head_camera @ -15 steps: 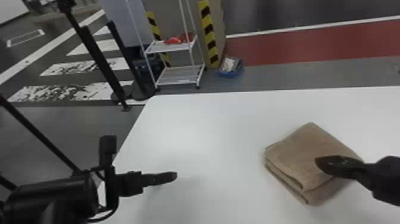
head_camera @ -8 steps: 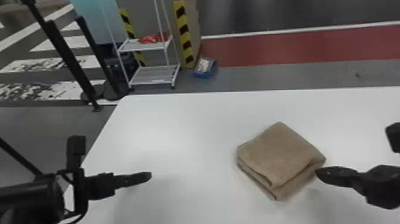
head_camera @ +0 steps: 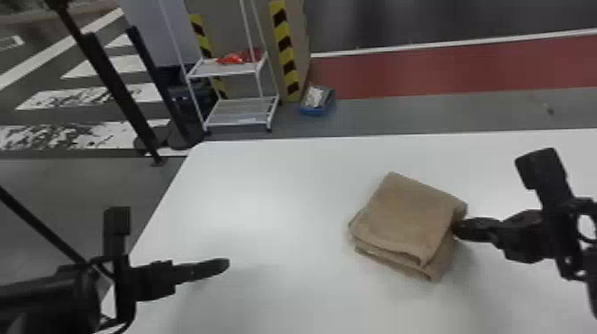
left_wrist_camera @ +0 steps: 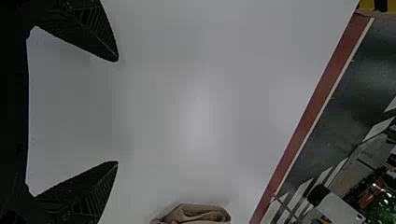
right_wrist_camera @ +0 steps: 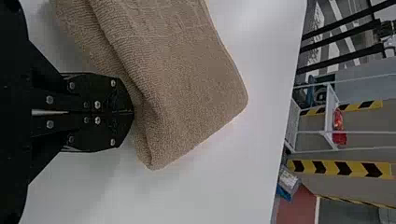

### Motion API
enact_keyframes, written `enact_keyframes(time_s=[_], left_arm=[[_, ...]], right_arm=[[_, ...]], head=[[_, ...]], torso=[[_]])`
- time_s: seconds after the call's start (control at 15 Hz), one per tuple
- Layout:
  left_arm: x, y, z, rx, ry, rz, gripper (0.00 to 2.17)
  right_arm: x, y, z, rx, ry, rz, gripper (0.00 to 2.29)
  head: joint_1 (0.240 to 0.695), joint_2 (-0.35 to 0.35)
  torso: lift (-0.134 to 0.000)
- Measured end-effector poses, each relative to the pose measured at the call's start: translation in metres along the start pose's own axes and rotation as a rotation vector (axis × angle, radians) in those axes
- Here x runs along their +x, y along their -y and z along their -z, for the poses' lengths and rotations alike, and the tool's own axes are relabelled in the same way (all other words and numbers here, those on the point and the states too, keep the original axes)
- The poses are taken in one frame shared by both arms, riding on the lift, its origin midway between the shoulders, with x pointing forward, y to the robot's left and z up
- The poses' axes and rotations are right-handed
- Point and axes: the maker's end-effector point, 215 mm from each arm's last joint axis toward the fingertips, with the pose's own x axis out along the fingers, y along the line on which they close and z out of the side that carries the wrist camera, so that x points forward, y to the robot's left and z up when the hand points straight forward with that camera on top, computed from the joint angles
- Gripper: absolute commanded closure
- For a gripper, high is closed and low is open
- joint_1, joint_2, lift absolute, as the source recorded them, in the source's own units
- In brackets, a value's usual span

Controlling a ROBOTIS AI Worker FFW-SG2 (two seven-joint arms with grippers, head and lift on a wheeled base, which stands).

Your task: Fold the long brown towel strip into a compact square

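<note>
Brown towel (head_camera: 406,213) turned, right end effector (head_camera: 458,228) closed against it, left end effector (head_camera: 222,265) open

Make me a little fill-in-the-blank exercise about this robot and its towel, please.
The folded towel lies on a table whose colour is ____.
The closed fingers at the towel's edge belong to the robot's ____ arm.
The left gripper has its fingers spread apart, and they number ____.

Missing words: white; right; two.
</note>
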Motion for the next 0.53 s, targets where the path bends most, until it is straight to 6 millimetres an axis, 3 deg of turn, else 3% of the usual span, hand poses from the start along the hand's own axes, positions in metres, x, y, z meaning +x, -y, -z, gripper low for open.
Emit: enact_keyframes(time_s=[0.2, 0.53], left_arm=[[0.001, -0.001, -0.001, 0.005, 0.004, 0.001, 0.1], [-0.001, -0.001, -0.003, 0.006, 0.012, 0.003, 0.1]], right_arm=[[0.011, 0.011, -0.028, -0.037, 0.023, 0.04, 1.87], [0.03, 0.029, -0.046, -0.128, 0.025, 0.09, 1.87]], head=[[0.695, 0.286], [0.695, 0.277]], torso=[[-0.125], [-0.125]])
